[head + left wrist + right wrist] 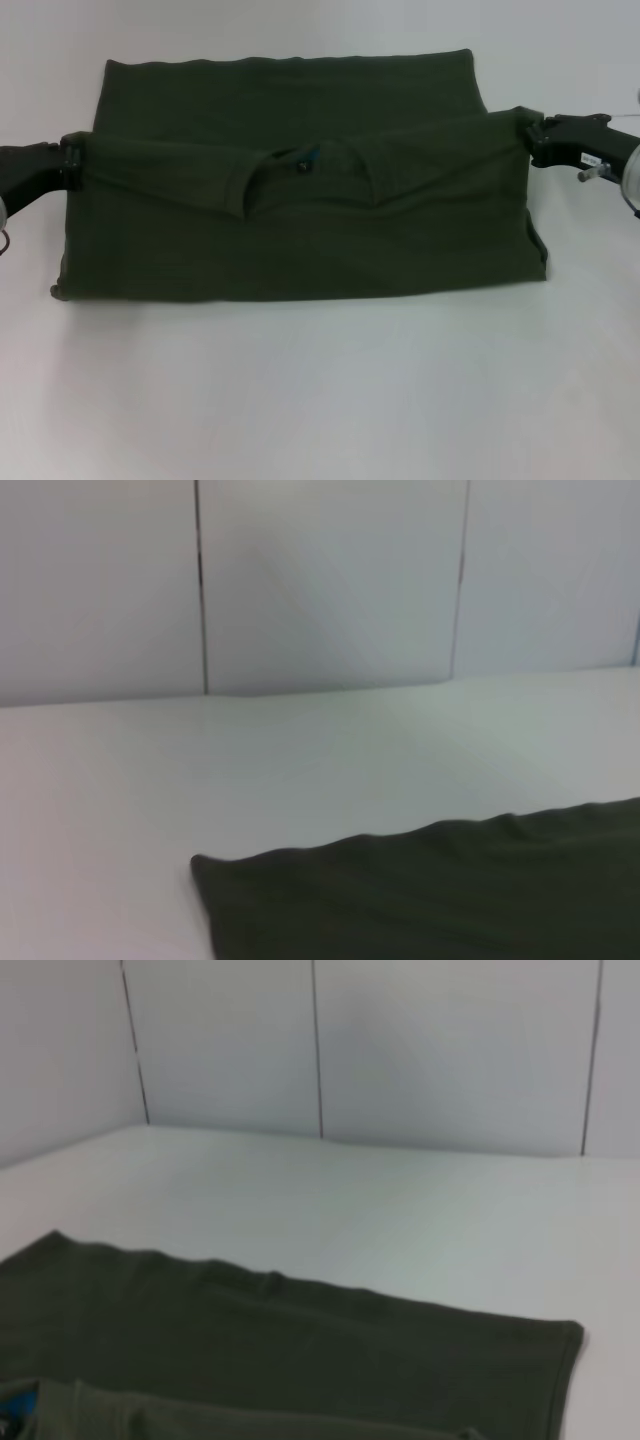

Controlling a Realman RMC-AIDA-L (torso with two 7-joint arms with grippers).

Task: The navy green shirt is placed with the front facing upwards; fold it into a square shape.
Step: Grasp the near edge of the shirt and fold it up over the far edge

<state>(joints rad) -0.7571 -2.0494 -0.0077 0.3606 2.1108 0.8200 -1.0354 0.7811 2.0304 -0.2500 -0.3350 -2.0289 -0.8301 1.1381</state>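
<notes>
The navy green shirt (300, 240) lies across the white table, its shoulder part folded over the body. The collar (310, 170) with a blue neck label (308, 157) sits near the middle. My left gripper (72, 160) pinches the fold's left corner and my right gripper (530, 128) pinches its right corner, both just above the cloth. The fabric pulls up taut toward each. Dark cloth of the shirt (450, 900) fills the low part of the left wrist view. In the right wrist view, the shirt (280, 1350) shows a bit of the blue label (15, 1405).
The white table (320, 400) stretches wide in front of the shirt. A pale panelled wall (320, 580) stands behind the table's far edge. Part of the right arm's wrist hardware (610, 160) hangs beyond the shirt's right side.
</notes>
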